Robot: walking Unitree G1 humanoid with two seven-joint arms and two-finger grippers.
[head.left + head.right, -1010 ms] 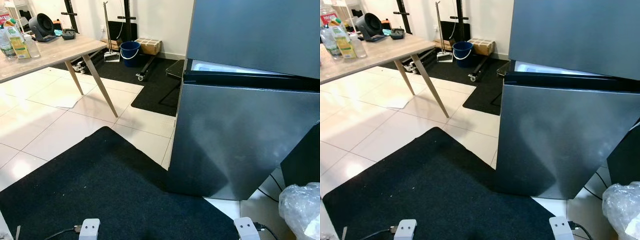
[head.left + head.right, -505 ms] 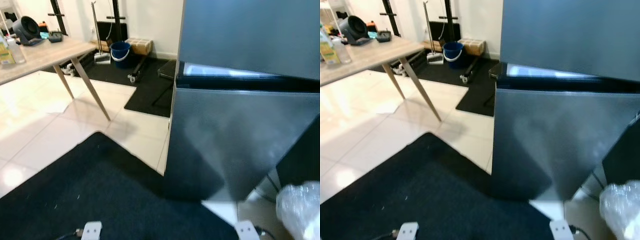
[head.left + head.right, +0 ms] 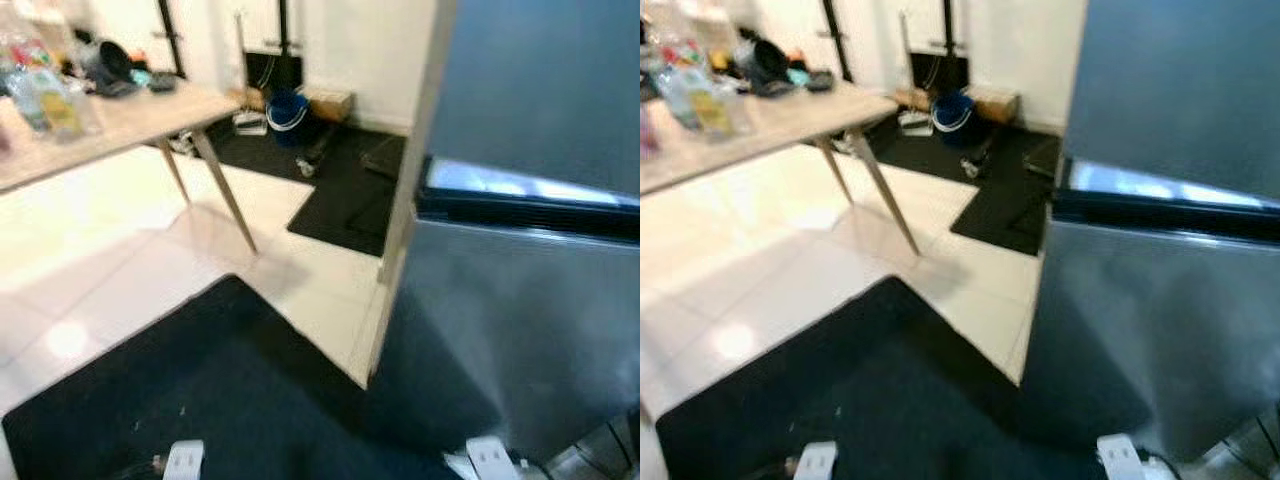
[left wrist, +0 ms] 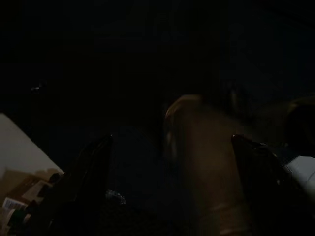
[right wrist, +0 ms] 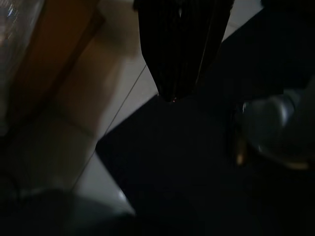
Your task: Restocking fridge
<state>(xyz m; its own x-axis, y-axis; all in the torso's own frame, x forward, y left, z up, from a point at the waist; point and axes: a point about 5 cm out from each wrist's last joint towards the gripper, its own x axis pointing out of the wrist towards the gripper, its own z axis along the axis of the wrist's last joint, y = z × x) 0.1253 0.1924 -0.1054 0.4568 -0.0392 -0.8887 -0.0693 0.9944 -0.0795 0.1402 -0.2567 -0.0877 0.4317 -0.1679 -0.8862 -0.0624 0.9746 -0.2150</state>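
You are facing the fridge (image 3: 530, 310), which stands on the right of the head views with its dark steel front toward you. Its lower door sits slightly ajar: a bright strip of lit interior shows along the door's top edge, just under the upper compartment. The head views are blurred.

A black floor mat (image 3: 200, 390) lies on the pale tiled floor (image 3: 100, 260) directly before the fridge, its right edge running up against the fridge's base. To your left stands the surface (image 3: 110, 120), a light wooden top on slanted legs, with bottles (image 3: 45, 95) and a carton near its left end and a dark round object at its far edge; details are too blurred to tell. Beyond it, against the back wall, a blue bucket (image 3: 288, 108) sits on a second dark mat.

Your left end effector (image 4: 170, 162) hangs in deep shade, its two fingers spread well apart and holding nothing. Your right end effector (image 5: 177, 73) hangs above the black mat's corner, its fingers pressed together to a single tip, empty.
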